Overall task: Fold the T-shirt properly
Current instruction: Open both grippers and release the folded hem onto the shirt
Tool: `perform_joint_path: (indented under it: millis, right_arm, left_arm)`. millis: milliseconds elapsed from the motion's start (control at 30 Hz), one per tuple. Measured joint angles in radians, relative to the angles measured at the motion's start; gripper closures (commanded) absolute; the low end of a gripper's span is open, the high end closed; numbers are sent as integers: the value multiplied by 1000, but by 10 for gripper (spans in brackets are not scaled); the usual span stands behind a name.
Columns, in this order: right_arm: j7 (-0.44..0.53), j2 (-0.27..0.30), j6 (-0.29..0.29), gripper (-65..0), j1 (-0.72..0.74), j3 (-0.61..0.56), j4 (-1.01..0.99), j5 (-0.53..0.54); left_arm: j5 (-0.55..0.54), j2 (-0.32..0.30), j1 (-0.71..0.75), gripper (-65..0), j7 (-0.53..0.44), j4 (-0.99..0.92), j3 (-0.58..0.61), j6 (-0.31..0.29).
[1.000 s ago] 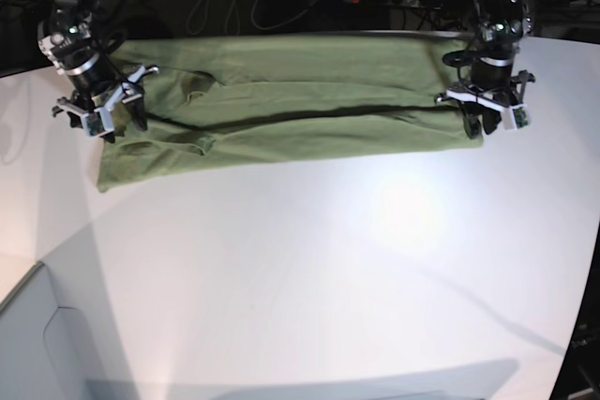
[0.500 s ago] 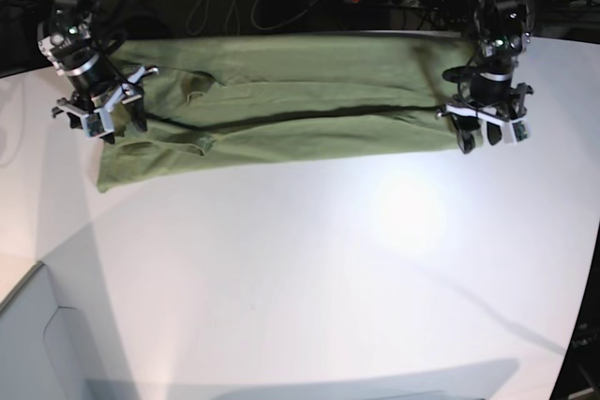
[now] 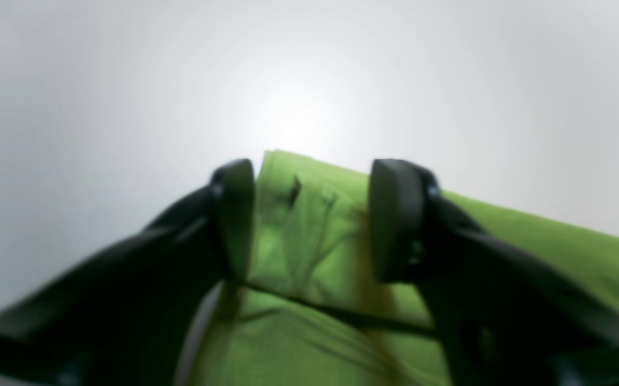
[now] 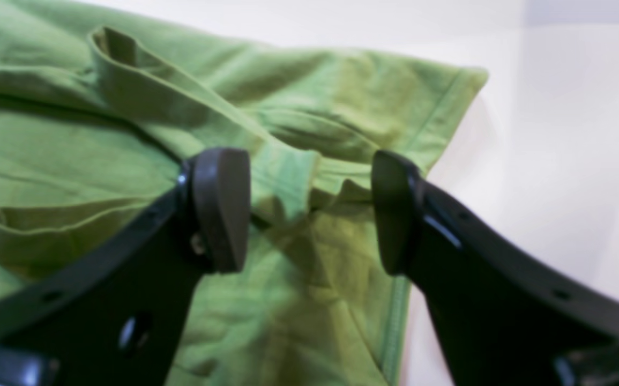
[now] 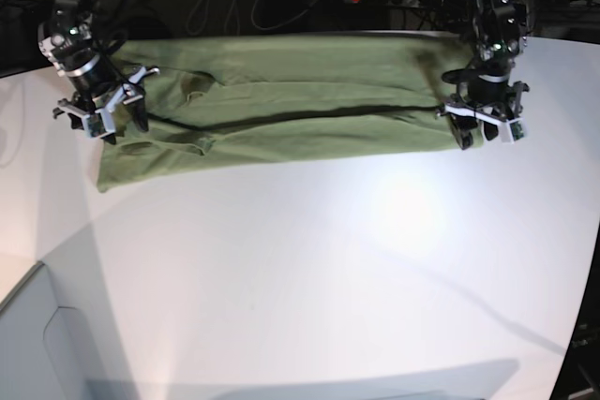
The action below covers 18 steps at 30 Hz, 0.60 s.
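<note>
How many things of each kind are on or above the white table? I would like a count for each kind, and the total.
T-shirt, green: 1
Grippers, black and both open: 2, the left gripper and the right gripper
Total: 3

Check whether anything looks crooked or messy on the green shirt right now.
The olive-green cotton T-shirt lies folded lengthwise, but near the right gripper its sleeve is bunched in loose folds. No damage shows.
</note>
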Motion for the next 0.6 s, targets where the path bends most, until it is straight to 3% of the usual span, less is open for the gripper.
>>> perform_joint_path:
  millis: [167, 600]
  right_arm:
    - [0, 0, 0, -344, 0, 0, 0, 0]
    - [0, -1, 0, -344, 0, 0, 0, 0]
  left_arm:
    - [0, 0, 0, 0, 0, 0, 2, 0]
    - [1, 29, 74, 0, -5, 126, -2, -8]
